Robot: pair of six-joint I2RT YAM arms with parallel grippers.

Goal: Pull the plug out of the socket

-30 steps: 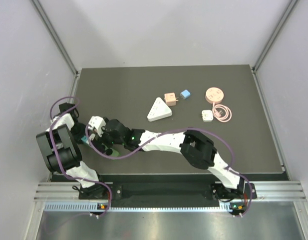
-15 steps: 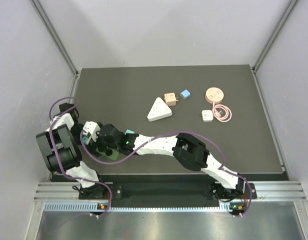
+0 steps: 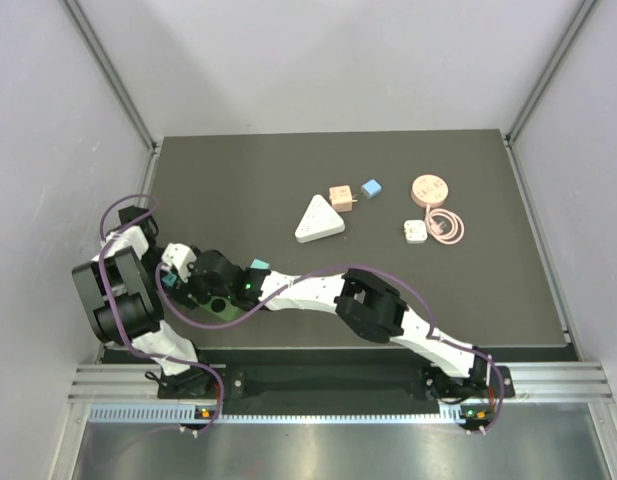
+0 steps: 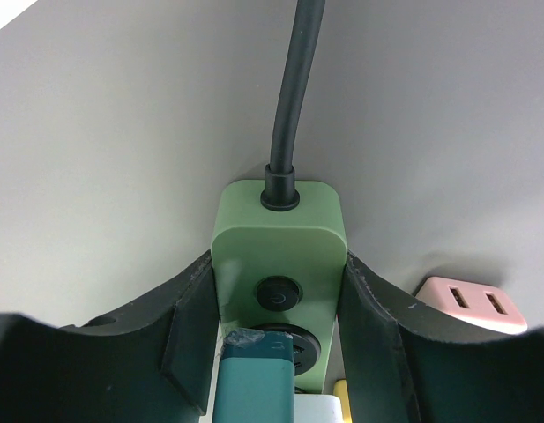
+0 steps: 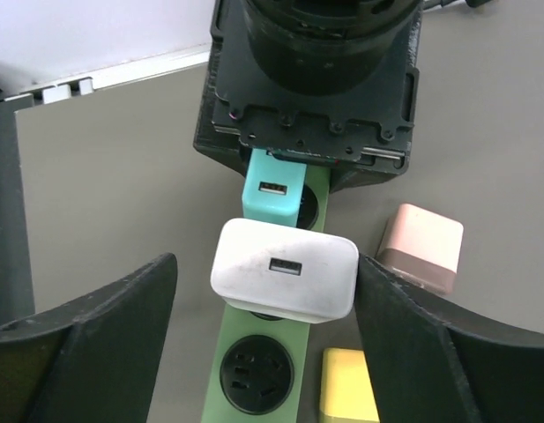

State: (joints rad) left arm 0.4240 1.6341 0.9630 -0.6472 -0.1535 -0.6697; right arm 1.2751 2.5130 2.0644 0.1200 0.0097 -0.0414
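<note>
Straddling the white plug [image 5: 285, 282], the right gripper [image 5: 264, 330] has its jaws wide, not clamped on it; the left gripper [image 4: 279, 304] pinches the green power strip [image 4: 276, 233] on the desk [image 5: 104, 194]. That plug looks hard, light and smooth-sided, so its flat flanks seem best to grip. A teal plug [image 5: 272, 201] sits beside it; one socket [image 5: 256, 377] is empty.

The socket strip [image 4: 276, 242] is green, with a white plug [image 5: 284, 269], teal plug [image 5: 272, 196], pink adapter [image 5: 421, 247], yellow adapter [image 5: 349, 388] and grey desk [image 5: 104, 203].
</note>
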